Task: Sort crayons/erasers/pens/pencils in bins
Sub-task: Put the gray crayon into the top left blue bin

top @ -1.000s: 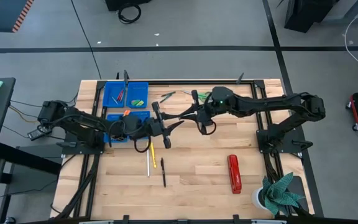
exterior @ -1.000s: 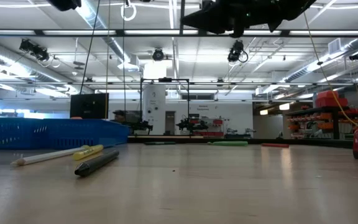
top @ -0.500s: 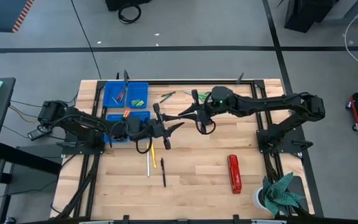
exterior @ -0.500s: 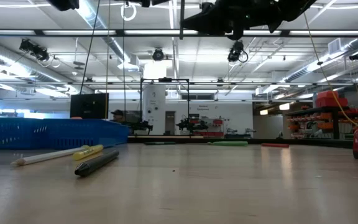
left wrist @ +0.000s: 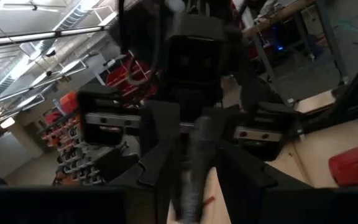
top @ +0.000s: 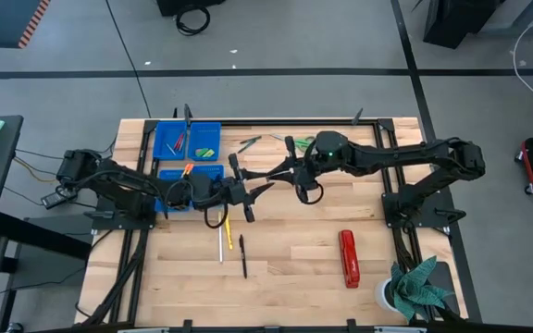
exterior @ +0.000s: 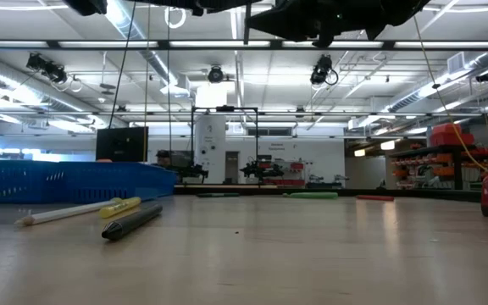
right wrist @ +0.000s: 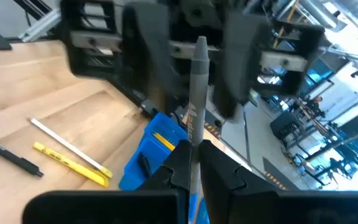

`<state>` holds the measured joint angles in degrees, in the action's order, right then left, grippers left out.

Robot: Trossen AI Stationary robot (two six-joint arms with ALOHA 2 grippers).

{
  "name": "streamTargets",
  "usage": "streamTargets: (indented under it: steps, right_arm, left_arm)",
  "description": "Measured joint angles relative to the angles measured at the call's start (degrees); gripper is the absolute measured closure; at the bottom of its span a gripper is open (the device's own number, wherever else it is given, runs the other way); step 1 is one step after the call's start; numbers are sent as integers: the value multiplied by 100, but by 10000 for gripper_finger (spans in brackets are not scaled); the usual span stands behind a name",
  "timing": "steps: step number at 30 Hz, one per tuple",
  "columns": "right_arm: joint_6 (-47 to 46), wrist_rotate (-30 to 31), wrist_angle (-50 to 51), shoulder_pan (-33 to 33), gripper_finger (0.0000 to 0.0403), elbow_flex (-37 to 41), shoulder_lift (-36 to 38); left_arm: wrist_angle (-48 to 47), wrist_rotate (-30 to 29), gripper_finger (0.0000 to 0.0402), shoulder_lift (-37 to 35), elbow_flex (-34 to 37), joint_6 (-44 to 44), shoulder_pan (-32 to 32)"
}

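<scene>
My right gripper [right wrist: 194,148] is shut on a grey pen [right wrist: 196,93], high above the table's middle [top: 280,169]. The pen's free tip [right wrist: 199,42] reaches between the open fingers of my left gripper [right wrist: 191,59], which faces it from the table's left [top: 251,188]. Whether those fingers touch the pen, I cannot tell. Blue bins [top: 190,139] [top: 176,176] sit at the far left; one [right wrist: 151,155] holds a yellow pencil. A white pencil [top: 220,242], a yellow stick [top: 229,231] and a black pen [top: 243,257] lie on the wood. My right gripper pinches the grey pen between its two fingers [right wrist: 178,158] near its rear end [right wrist: 194,134]. It comes level from the table's right. The pen lies along the fingers and sticks out ahead of them toward my left gripper, lifted clear of the table.
A red stapler [top: 348,258] lies toward the near right, with a potted plant [top: 415,287] at the near right corner. Green-handled scissors [top: 294,141] and other small sticks lie near the far edge. Bare wood spreads across the near middle.
The two grippers have hardly moved above the table's middle: the right one still holds the pen toward the left one, and the pen's tip still stands between the left fingers.
</scene>
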<state>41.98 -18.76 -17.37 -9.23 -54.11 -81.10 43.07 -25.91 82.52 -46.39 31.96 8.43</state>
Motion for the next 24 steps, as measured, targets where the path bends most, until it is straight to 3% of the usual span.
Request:
streamTargets:
  steps: [14,18,24]
  right_arm:
    - [24,13,42,55,373,0,-2]
    - [26,17,44,55,373,0,-2]
    - [25,46,44,53,373,0,-4]
  left_arm:
    - [-82,5,235,-2,0,-134,-24]
    - [-231,13,252,-2,0,-310,-126]
    - [-338,10,307,-2,0,-283,-185]
